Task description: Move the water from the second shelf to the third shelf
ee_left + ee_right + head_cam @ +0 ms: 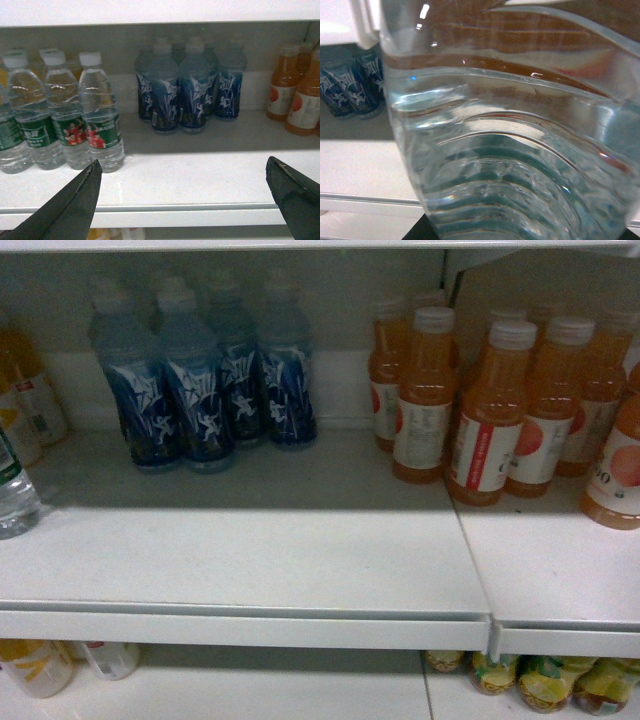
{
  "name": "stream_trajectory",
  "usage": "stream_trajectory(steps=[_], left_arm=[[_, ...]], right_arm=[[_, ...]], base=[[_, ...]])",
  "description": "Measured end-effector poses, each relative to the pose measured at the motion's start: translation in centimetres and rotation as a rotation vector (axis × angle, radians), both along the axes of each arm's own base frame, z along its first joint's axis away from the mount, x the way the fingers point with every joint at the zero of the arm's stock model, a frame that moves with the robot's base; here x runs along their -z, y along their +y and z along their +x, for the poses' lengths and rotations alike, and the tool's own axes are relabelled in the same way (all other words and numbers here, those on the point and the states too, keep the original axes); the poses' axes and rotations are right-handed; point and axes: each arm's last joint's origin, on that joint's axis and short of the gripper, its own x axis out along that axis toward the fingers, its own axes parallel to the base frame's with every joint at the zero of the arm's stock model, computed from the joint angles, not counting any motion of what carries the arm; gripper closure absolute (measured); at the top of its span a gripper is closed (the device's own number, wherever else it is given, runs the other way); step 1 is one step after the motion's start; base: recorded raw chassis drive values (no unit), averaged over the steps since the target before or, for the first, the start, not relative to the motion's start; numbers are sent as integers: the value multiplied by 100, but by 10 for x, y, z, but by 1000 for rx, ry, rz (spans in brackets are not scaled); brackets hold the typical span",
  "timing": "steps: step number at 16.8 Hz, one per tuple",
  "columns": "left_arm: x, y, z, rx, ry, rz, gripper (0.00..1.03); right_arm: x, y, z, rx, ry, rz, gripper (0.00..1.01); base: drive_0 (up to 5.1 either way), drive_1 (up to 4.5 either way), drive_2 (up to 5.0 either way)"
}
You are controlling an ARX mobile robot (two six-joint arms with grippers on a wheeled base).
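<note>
A clear ribbed water bottle (520, 125) fills the right wrist view, very close, with the orange-brown of the orange drinks showing through it. My right gripper is shut on it; only dark fingertips show at the bottom edge. In the left wrist view, more water bottles (100, 112) with white caps and green labels stand at the left of the white shelf (200, 182). My left gripper (182, 162) hangs open and empty in front of that shelf's edge. Neither gripper shows in the head view, where one water bottle (15, 495) sits at the far left edge.
Blue-labelled drink bottles (215, 380) stand at the back middle of the shelf (300, 560), orange drink bottles (500, 410) at the right. A shelf board (150, 10) runs above. More bottles (540, 680) stand on the level below.
</note>
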Motion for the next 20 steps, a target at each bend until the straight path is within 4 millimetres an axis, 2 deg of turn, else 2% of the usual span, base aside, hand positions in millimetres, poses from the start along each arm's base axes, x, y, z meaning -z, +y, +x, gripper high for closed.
stream_trajectory(steps=[20], left_arm=[[0, 0, 0, 0, 1, 0, 5]], right_arm=[[1, 0, 0, 0, 6, 0, 61]], base=[[-505, 240, 240]])
